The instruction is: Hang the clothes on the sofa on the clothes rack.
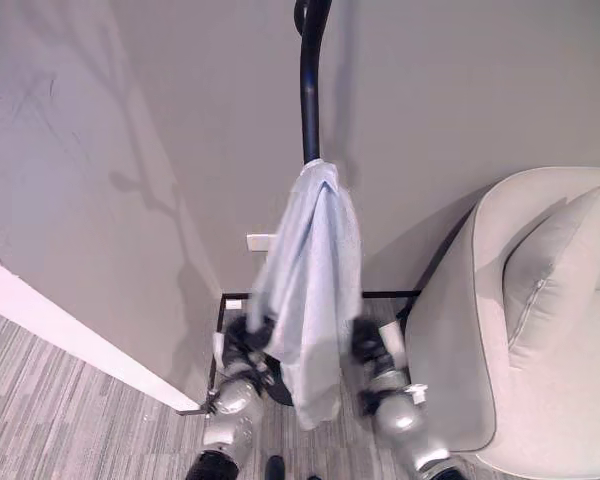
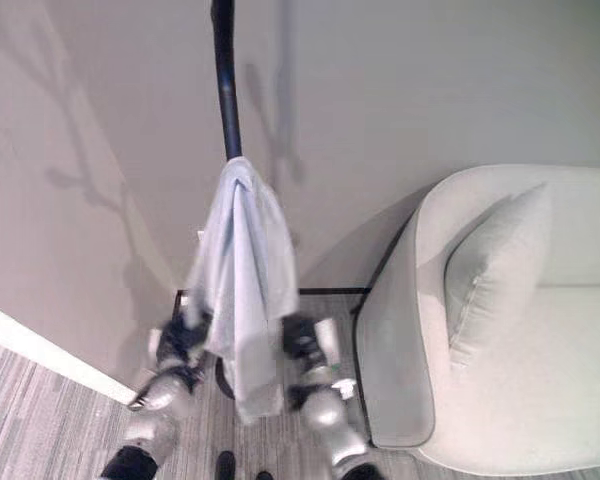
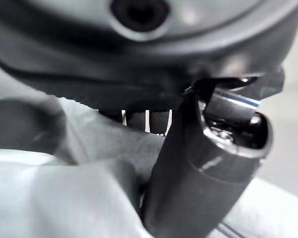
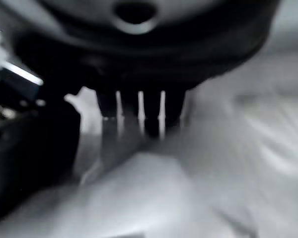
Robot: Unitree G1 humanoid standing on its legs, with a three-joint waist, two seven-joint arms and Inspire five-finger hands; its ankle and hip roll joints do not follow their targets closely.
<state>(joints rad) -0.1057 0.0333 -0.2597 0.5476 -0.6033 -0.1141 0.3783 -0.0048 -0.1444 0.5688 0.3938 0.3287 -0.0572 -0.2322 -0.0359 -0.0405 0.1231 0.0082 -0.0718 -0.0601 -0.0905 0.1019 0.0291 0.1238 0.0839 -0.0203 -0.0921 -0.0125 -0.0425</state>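
A pale blue garment (image 1: 313,290) hangs from the black pole of a clothes rack (image 1: 310,90) against a grey wall, beside a cream sofa (image 1: 540,330). The left hand (image 1: 242,345) and right hand (image 1: 372,350) sit low on either side, touching the cloth; whether their fingers grip it cannot be told.
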